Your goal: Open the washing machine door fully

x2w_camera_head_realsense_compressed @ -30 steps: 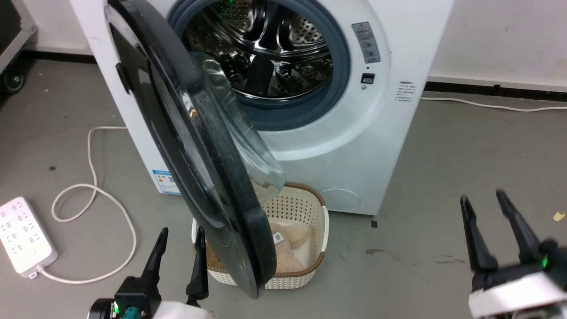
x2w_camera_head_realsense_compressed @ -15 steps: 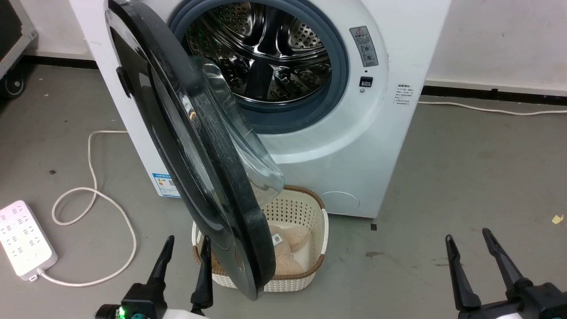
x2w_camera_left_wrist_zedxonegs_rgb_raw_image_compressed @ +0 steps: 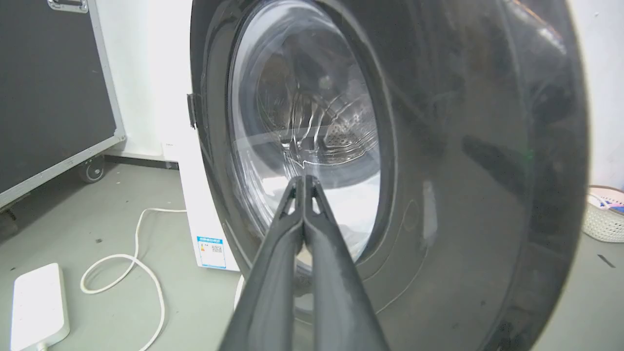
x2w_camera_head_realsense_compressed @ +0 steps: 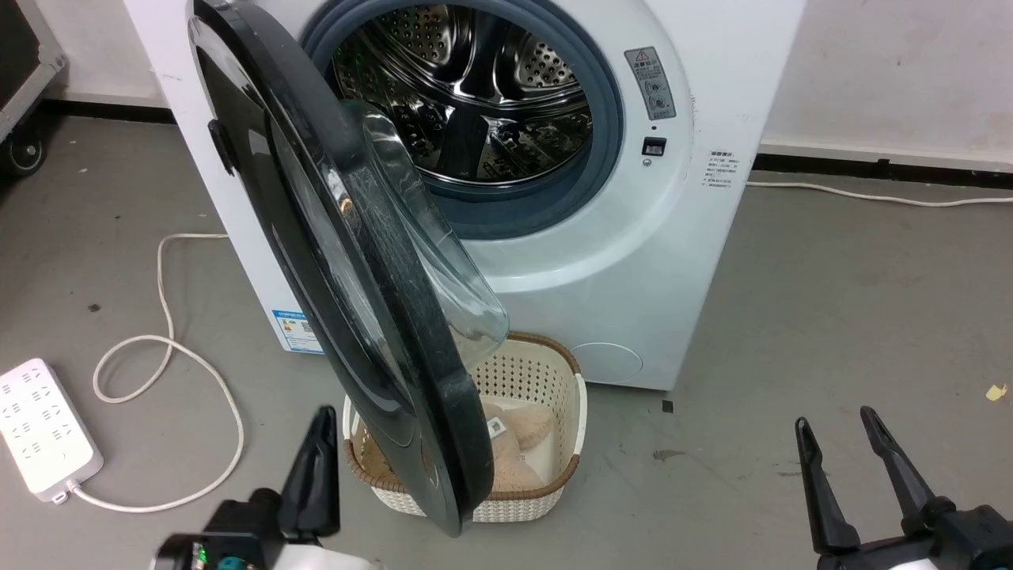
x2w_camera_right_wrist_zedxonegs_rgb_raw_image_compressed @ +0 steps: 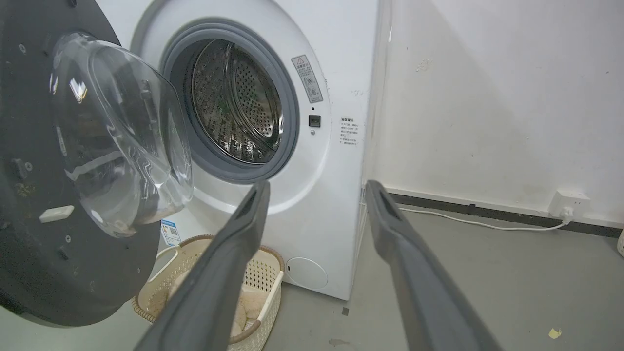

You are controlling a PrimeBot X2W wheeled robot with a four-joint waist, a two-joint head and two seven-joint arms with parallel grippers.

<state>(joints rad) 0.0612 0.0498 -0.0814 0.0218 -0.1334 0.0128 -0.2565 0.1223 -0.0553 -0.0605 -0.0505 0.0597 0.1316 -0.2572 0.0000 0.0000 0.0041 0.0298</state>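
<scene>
Pushing the likely heavy, slick door (x2w_camera_head_realsense_compressed: 411,332) at its free rim is looking best; left claw (x2w_camera_head_realsense_compressed: 323,421) is pinching shut, empty, right claw (x2w_camera_head_realsense_compressed: 836,419) is gaping wide.

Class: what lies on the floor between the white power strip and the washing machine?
A looping white cable lies between the power strip and the washing machine, seen in the head view and the left wrist view.

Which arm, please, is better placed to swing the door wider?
Probably right: the right gripper, jaws open, sits on the door's inner bowl side for pushing; the left gripper faces its outer face.
</scene>
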